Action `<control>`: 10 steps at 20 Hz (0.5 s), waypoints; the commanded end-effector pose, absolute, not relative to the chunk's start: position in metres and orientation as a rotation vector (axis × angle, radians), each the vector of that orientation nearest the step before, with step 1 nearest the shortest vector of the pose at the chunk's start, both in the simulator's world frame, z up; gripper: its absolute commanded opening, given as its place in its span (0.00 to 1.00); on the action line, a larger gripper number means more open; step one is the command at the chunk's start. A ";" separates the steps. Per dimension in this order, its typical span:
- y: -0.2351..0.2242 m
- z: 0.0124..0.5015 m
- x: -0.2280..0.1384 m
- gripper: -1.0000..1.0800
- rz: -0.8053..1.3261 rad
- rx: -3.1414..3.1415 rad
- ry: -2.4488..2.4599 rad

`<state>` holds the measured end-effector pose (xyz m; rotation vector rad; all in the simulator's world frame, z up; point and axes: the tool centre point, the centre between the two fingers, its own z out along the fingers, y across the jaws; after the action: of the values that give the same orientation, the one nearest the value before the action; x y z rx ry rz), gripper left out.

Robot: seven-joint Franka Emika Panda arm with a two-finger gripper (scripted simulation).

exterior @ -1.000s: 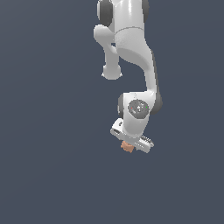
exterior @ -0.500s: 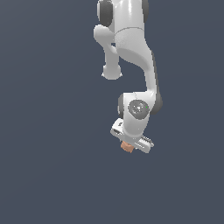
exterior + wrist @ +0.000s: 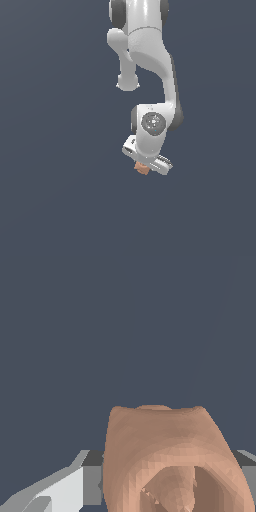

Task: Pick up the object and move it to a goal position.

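The object (image 3: 142, 168) is a tiny orange-brown blocky piece. In the exterior view it peeks out just under the white gripper (image 3: 144, 167) at the arm's lower end. In the wrist view the object (image 3: 170, 456) fills the space between the fingers (image 3: 60, 491), with its round hollow showing. The gripper is shut on the object. Most of the object is hidden by the hand in the exterior view.
The white arm (image 3: 150, 55) hangs down from the top of the exterior view. A plain dark grey-blue surface (image 3: 55, 150) lies all around.
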<state>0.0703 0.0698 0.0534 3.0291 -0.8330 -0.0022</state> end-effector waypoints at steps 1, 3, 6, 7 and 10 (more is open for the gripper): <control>0.055 0.065 0.076 0.00 0.000 3.028 -0.835; 0.041 0.076 0.082 0.00 0.000 3.028 -0.835; 0.018 0.094 0.091 0.00 0.000 3.028 -0.835; 0.010 0.100 0.094 0.00 0.000 3.028 -0.835; -0.014 0.119 0.104 0.00 0.000 3.028 -0.835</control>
<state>0.0996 -0.0017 0.1091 3.0283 -0.8361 0.0003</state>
